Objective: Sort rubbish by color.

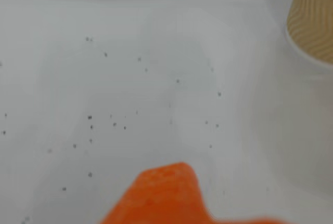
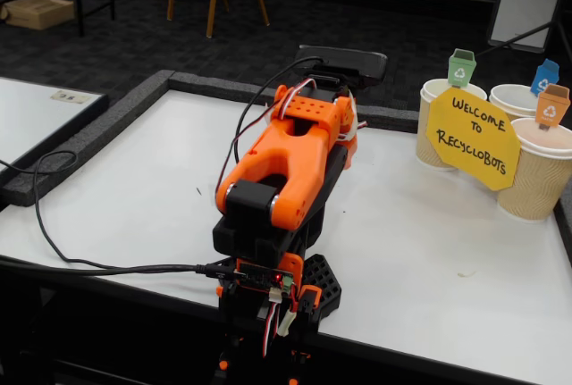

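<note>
Arm folded over the white surface. Neither view shows me a paper wad; I cannot tell where they lie. Only one orange finger of the tool is visible, its opening unreadable. Cups stand at right. I should first sweep the wrist camera to locate a wad.

One orange arm on one white table. Three paper cups beyond the fingers, grouped at the far right in the fixed view. Three small bin-shaped tags: one green, one blue, one orange. One yellow sign before the cups. One cup edge past the single orange finger in the wrist view. No paper wads visible.
</note>
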